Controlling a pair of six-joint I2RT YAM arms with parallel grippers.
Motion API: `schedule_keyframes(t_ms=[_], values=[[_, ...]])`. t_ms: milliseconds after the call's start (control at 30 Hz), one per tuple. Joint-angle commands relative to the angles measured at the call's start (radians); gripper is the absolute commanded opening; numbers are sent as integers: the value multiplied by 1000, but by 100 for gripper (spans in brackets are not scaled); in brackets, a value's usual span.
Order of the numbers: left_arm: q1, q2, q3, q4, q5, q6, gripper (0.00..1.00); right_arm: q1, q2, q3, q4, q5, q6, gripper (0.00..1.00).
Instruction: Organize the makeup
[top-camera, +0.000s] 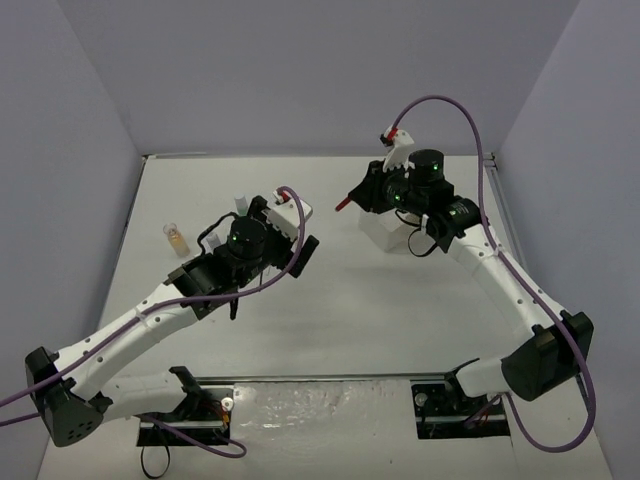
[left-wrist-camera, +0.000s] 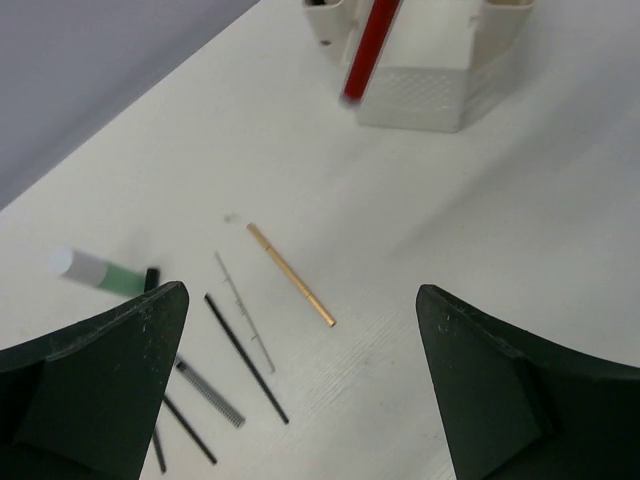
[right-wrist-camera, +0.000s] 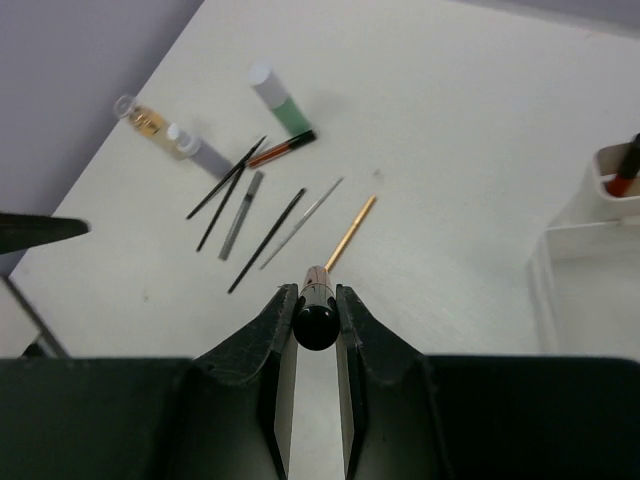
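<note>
Evidently bound for the white box (left-wrist-camera: 430, 95), a red pencil (right-wrist-camera: 316, 322) sits clamped in the right fingers (right-wrist-camera: 272, 345), while the left fingers (left-wrist-camera: 110, 380) gape over loose pencils (left-wrist-camera: 247, 358).

free: table strip (left-wrist-camera: 500, 220) seen bare between tan pencil (left-wrist-camera: 291, 274) and white compartment box (left-wrist-camera: 415, 90) | blocked: black pencils (left-wrist-camera: 245, 355), green bottle (left-wrist-camera: 100, 272) clustered beside tan pencil

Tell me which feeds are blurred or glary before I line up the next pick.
Left wrist: the red pencil at the top and the green bottle are smeared, the thin sticks sharp. Right wrist: the same sticks crisp, the black-capped pencil clamped in the right pincer slightly soft. Top external: even light, soft shadows, no glare on the table.
</note>
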Motion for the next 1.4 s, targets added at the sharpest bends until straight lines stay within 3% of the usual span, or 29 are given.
schedule_keyframes(t_ms=[0, 100, 200, 367, 667, 967, 1367], values=[[57, -65, 101, -220, -221, -122, 97, -20, 78, 136, 72, 289, -101, 0], [118, -108, 89, -307, -238, -172, 97, -41, 160, 214, 72, 372, -124, 0], [272, -151, 33, -342, -200, -198, 97, -59, 252, 274, 72, 405, -139, 0], [422, -227, -98, -299, -110, -223, 97, -79, 394, 353, 72, 440, -146, 0], [436, -236, -118, -298, -67, -228, 97, -92, 522, 387, 72, 503, -144, 0], [436, -249, -126, -297, -69, -230, 97, -94, 480, 381, 60, 488, -139, 0], [436, -232, -127, -303, -65, -226, 97, -96, 571, 463, -63, 530, -144, 0]])
